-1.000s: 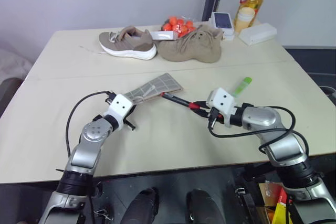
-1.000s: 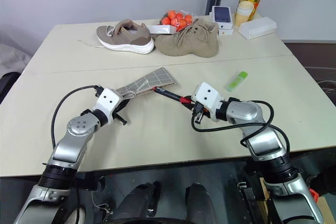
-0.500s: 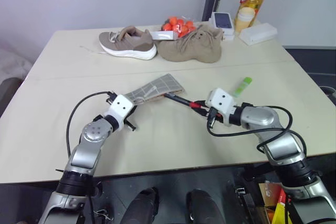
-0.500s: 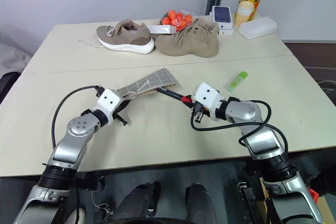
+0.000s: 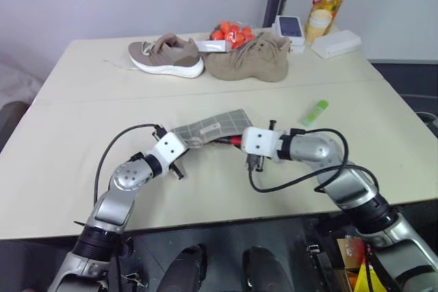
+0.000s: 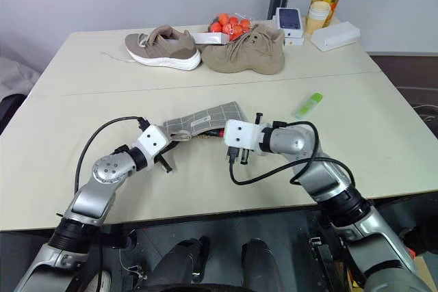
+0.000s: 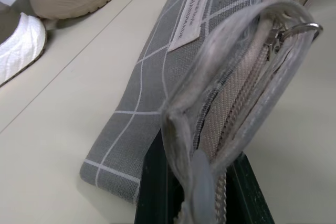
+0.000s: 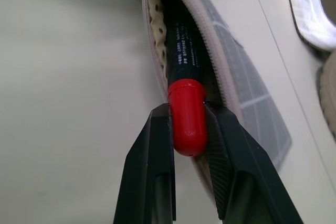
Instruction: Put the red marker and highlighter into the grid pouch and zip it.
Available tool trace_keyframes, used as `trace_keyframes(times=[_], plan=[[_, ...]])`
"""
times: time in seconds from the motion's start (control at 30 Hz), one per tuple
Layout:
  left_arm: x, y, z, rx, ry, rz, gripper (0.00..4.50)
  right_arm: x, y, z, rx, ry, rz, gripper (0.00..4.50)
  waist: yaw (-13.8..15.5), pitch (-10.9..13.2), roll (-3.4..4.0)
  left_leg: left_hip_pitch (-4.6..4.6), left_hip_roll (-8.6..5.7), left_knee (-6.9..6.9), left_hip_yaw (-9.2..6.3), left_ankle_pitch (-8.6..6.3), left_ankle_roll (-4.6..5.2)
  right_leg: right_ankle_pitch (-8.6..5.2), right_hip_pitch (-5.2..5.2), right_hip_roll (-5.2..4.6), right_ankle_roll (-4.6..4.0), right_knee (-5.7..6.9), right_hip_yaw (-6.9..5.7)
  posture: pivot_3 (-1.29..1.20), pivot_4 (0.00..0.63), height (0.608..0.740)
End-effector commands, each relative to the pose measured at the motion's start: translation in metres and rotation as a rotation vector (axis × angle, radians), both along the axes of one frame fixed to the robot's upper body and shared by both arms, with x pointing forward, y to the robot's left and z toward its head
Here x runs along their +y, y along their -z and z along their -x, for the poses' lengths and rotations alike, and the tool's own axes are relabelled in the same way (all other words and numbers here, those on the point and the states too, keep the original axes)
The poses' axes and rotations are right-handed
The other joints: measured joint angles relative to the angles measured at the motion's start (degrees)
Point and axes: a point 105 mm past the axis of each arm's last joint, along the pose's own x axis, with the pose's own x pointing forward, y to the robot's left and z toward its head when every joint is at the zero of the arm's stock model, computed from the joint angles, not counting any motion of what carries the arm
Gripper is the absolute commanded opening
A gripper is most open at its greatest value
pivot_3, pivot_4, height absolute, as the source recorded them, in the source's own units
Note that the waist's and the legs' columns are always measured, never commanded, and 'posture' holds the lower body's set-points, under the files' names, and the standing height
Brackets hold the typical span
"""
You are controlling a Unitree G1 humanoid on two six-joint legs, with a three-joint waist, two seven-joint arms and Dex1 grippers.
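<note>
Now my right gripper (image 8: 188,129) clamps the red marker (image 8: 184,82) by its cap, barrel inside the grid pouch (image 5: 212,128), whose mouth my closed left gripper (image 7: 202,182) pinches.

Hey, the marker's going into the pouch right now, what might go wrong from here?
The right gripper pinches only the red cap of the marker, so the cap might slip or pull off as it pushes. The left gripper holds one end of the pouch; its opening looks narrow and could snag the barrel. The highlighter lies apart on the table, so it needs its own trip.
</note>
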Motion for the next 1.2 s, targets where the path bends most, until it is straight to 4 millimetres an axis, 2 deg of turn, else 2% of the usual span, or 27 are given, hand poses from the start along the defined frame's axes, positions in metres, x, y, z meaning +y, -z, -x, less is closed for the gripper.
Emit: trace_keyframes(times=[0.03, 0.2, 0.23, 0.3, 0.43, 0.53, 0.63, 0.77, 0.87, 1.0, 1.1, 1.2], plan=[[-0.009, -0.013, 0.003, -0.053, 0.039, 0.013, 0.0, 0.016, -0.017, 0.007, -0.052, -0.07, -0.027, 1.81, 0.01, 0.0, 0.0, 0.0, -0.01, 0.0, 0.0, 0.0, 0.0, 0.0, 0.01, 0.0, 0.0, 0.0, 0.0, 0.0, 0.15, 0.74], [-0.005, -0.012, 0.001, -0.034, -0.005, 0.036, 0.0, 0.009, -0.029, 0.008, -0.084, -0.066, -0.064, 4.38, 0.02, 0.0, 0.0, 0.0, -0.01, 0.0, 0.0, 0.0, 0.0, 0.0, 0.01, 0.0, 0.0, 0.0, 0.0, 0.0, 0.15, 0.74], [-0.002, -0.012, -0.002, -0.025, -0.035, 0.056, 0.0, 0.006, -0.034, 0.01, -0.066, -0.062, -0.107, 4.48, 0.07, 0.0, 0.0, 0.0, -0.01, 0.0, -0.01, 0.0, 0.0, 0.0, 0.01, 0.0, 0.0, 0.0, 0.0, 0.0, 0.15, 0.74], [0.001, -0.011, -0.007, -0.005, -0.085, 0.098, 0.0, -0.001, -0.042, 0.011, -0.037, -0.042, -0.186, 4.48, 0.11, 0.0, -0.01, 0.0, -0.01, 0.01, -0.02, 0.0, 0.0, 0.0, 0.02, 0.0, 0.0, -0.01, -0.01, 0.0, 0.15, 0.74], [0.005, -0.01, -0.013, 0.005, -0.151, 0.118, 0.0, -0.016, -0.041, 0.014, 0.031, -0.006, -0.249, 4.48, 0.01, 0.01, -0.02, 0.0, -0.01, 0.02, -0.03, 0.0, 0.01, 0.0, 0.04, 0.01, 0.01, -0.01, -0.02, 0.0, 0.15, 0.74], [0.009, -0.01, -0.016, 0.0, -0.19, 0.11, 0.0, -0.034, -0.043, 0.006, 0.047, 0.092, -0.328, 4.48, 0.0, 0.01, -0.02, 0.0, 0.0, 0.02, -0.02, 0.0, 0.01, 0.0, 0.04, 0.01, 0.01, -0.01, -0.03, 0.0, 0.15, 0.74], [0.014, -0.01, -0.02, -0.008, -0.229, 0.092, 0.0, -0.057, -0.045, -0.013, 0.015, 0.251, -0.409, 4.48, 0.0, 0.01, -0.02, 0.0, 0.0, 0.02, 0.0, 0.0, 0.01, 0.01, 0.03, 0.01, 0.01, -0.01, -0.01, 0.0, 0.15, 0.74], [0.018, -0.011, -0.025, -0.015, -0.277, 0.089, 0.0, -0.098, -0.034, -0.037, 0.117, 0.548, -0.588, 4.48, 0.03, 0.01, -0.02, 0.0, 0.0, 0.03, 0.0, 0.0, 0.01, 0.01, 0.04, 0.01, 0.0, 0.0, -0.01, 0.0, 0.15, 0.74], [0.017, -0.01, -0.027, -0.009, -0.293, 0.092, 0.0, -0.128, -0.038, -0.054, 0.044, 0.777, -0.696, 4.48, 0.04, 0.01, -0.01, 0.0, -0.01, 0.03, 0.0, 0.0, 0.01, 0.01, 0.02, 0.01, 0.0, 0.0, 0.0, 0.0, 0.15, 0.74], [0.012, -0.008, -0.027, -0.004, -0.286, 0.092, 0.0, -0.156, -0.026, -0.064, 0.008, 1.025, -0.744, 4.48, -0.02, 0.01, -0.01, 0.0, -0.01, 0.02, 0.02, 0.0, 0.01, 0.01, -0.01, 0.01, 0.0, 0.03, 0.02, 0.0, 0.15, 0.74], [0.011, -0.008, -0.027, -0.002, -0.283, 0.095, 0.0, -0.166, -0.016, -0.067, 0.026, 1.143, -0.792, 4.48, -0.01, 0.0, -0.01, 0.0, -0.02, 0.02, 0.03, 0.0, 0.01, 0.01, 0.0, 0.01, 0.0, 0.03, 0.03, 0.0, 0.15, 0.74], [0.01, -0.008, -0.027, -0.002, -0.28, 0.098, 0.0, -0.169, 0.003, -0.072, 0.078, 1.266, -0.849, 4.48, -0.11, 0.0, -0.01, 0.0, -0.02, 0.02, 0.04, 0.01, 0.01, 0.01, 0.0, 0.02, 0.0, 0.04, 0.03, 0.0, 0.15, 0.74]])
